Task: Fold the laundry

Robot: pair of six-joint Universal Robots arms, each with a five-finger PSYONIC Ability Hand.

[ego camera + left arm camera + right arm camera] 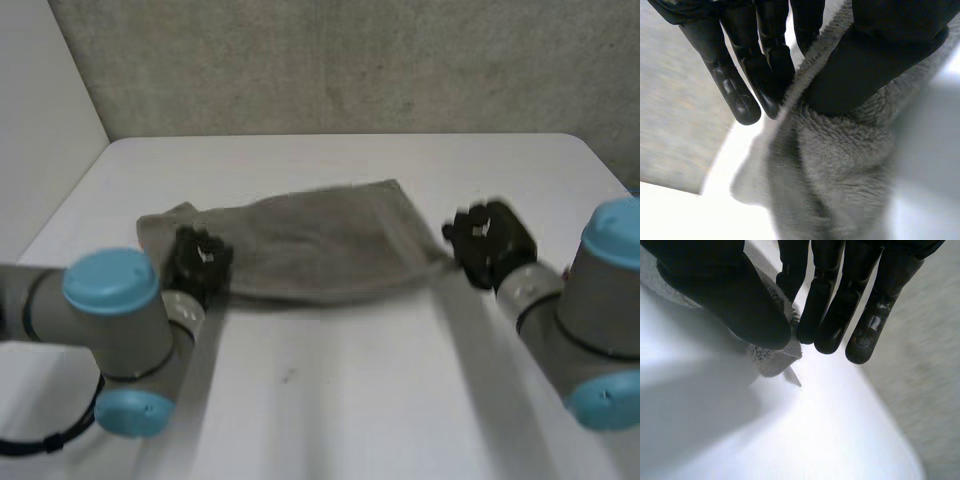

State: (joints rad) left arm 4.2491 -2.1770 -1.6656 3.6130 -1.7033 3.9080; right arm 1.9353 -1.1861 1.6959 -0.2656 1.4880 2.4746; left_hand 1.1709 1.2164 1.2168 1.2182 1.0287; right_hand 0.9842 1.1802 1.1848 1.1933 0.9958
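On white table [350, 400], fleecy grey towel [320, 245], left hand [198, 258] pinching edge, right hand [488, 240] pinching corner

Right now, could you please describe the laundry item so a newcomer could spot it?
Find the white table below the grey wall. Across its middle stretches a grey fleecy towel, pinched near one end by the left hand and at the other corner by the right hand. It is the only soft thing, between two black hands.
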